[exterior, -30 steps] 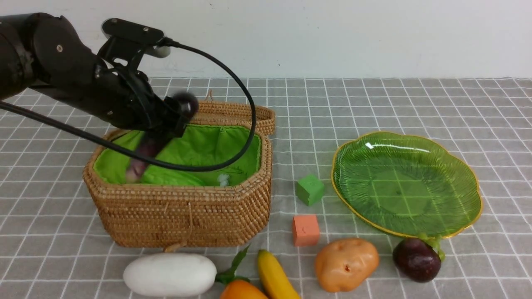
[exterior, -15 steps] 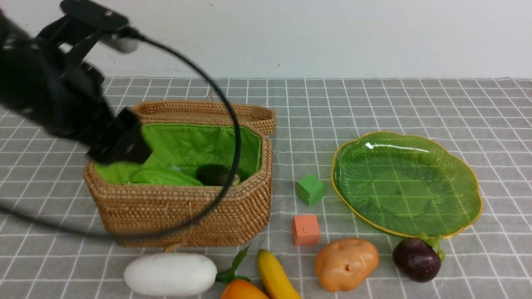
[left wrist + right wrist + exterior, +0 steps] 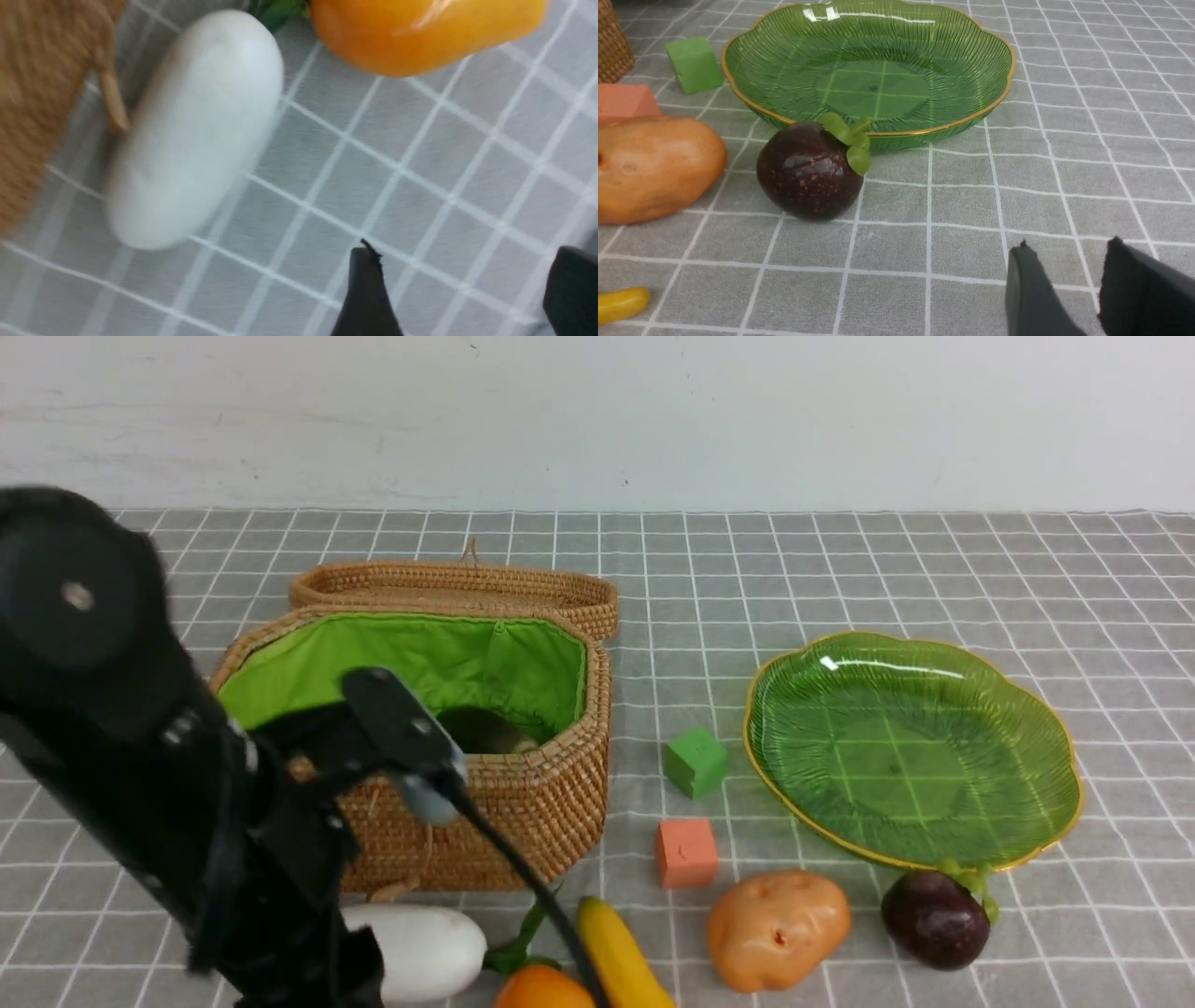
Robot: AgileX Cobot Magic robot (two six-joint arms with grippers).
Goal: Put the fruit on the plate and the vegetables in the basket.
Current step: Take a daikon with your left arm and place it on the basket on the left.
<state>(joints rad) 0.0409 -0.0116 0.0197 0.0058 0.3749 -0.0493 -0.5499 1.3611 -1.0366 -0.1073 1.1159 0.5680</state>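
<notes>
My left gripper [image 3: 467,266] hangs open and empty over the cloth beside the white radish [image 3: 196,126] and the orange mango [image 3: 420,32]. In the front view my left arm [image 3: 140,756] covers part of the radish [image 3: 425,952] and of the basket [image 3: 523,793], where a dark purple piece [image 3: 485,733] lies. The green plate [image 3: 915,747] is empty. Banana [image 3: 616,957], potato [image 3: 777,929] and mangosteen [image 3: 935,919] lie along the front edge. My right gripper [image 3: 1069,252] is open and empty, low over the cloth, a short way from the mangosteen [image 3: 808,172].
A green cube [image 3: 695,761] and an orange cube [image 3: 686,852] sit between basket and plate. The basket's wicker lid [image 3: 457,583] lies open behind it. The mango [image 3: 541,989] touches the radish leaves at the front edge.
My left arm has swung from above the basket down to the front left by the radish. The dark purple piece it carried now lies in the basket.
</notes>
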